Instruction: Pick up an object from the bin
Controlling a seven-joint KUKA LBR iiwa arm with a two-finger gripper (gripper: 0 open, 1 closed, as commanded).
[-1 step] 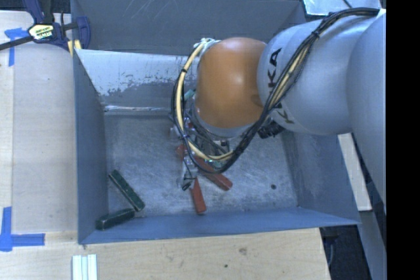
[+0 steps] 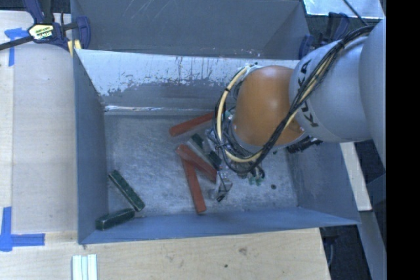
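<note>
My gripper (image 2: 222,189) reaches down into the middle of the bin, below the arm's orange cover. Just left of it a red-brown stick (image 2: 193,188) lies pointing toward the front wall. A second red-brown stick (image 2: 195,161) lies slanted across the top end of the first, close to the gripper. A third red-brown stick (image 2: 191,124) lies further back, near the rear wall. A short dark green piece (image 2: 202,143) sits between the sticks, partly hidden by the arm's cables.
Two dark green sticks lie at the front left: one slanted (image 2: 126,190), one flat against the front wall in the corner (image 2: 115,220). The arm and its orange cover hide the back right part of the bin floor.
</note>
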